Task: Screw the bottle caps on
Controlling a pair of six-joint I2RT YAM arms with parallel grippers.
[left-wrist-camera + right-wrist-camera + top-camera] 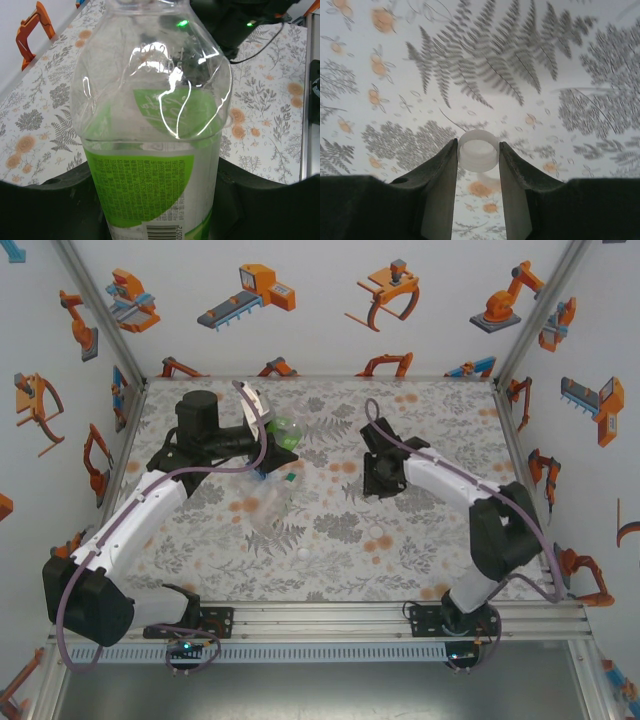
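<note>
The clear plastic bottle with a green label (150,190) stands close before the left wrist camera, its neck cut off by the top edge of the picture. In the overhead view it (285,430) is over the far left-centre part of the table. The label carries blocks of small print too fine to read. At its lower edge is a barcode with the digits 00572 under it; the rest of the number is cut off. The left gripper (155,210) is clamped on the bottle's body, with a dark finger (65,195) pressed against each side at label height. The small white round plastic cap (478,152) is pinched between the two dark fingertips of the right gripper (478,145), both pads touching its rim and its round face toward the wrist camera. It hangs over the grey fern and orange flower printed table cloth (485,60); it does not touch the cloth. From above, the right gripper (378,480) points down at mid-table, well apart from the left gripper (272,440), and its own body hides the cap there. Just on the near side of the left gripper lies a small green cap (288,480). Beside it is a scrap of blue label (262,477) whose bottle is hard to make out. A plain clear bottle (265,515) lies near it, faint against the pattern.
</note>
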